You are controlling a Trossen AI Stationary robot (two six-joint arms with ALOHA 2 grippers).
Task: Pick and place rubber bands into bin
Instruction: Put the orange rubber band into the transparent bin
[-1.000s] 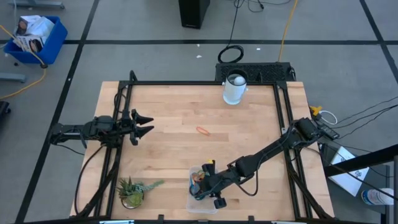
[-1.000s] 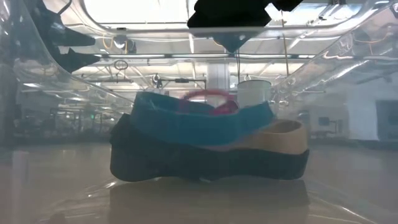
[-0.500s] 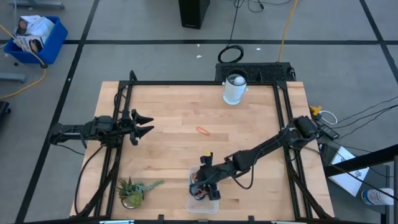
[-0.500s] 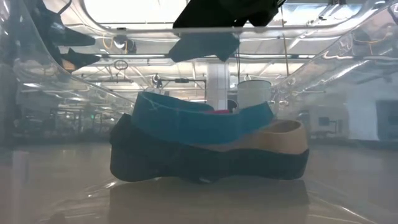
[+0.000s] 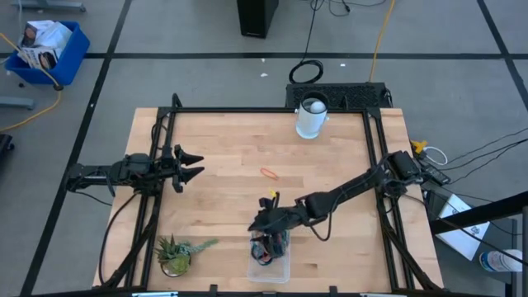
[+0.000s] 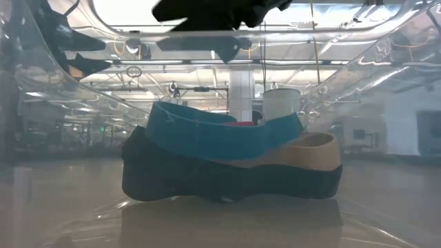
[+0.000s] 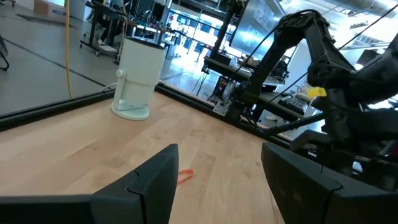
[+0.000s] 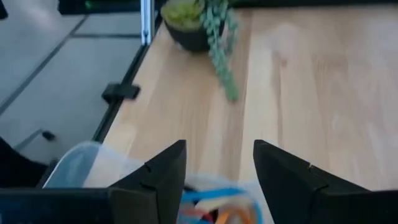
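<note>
The clear bin (image 5: pixel 280 272) stands near the table's front edge with a pile of rubber bands (image 5: pixel 268 246) in it. The low view looks through the bin's wall at the bands (image 6: pixel 227 158): blue, black, tan and a bit of red. My right gripper (image 5: pixel 257 224) hovers open over the bin's far rim, nothing between its fingers (image 8: pixel 217 168). One orange rubber band (image 5: pixel 270 172) lies flat on the wood at mid-table. My left gripper (image 5: pixel 198 165) waits open at the table's left, pointing toward that band (image 7: pixel 184 177).
A white cup (image 5: pixel 311 118) stands at the table's far edge. A small potted plant (image 5: pixel 175 254) sits at the near left, beside the bin. Bare wood lies between the orange band and the bin.
My right gripper has let go of a red rubber band, which has dropped onto the pile behind the blue one. The gripper has then gone from over the bin's near part toward the table's far edge, to above the bin's far rim.
</note>
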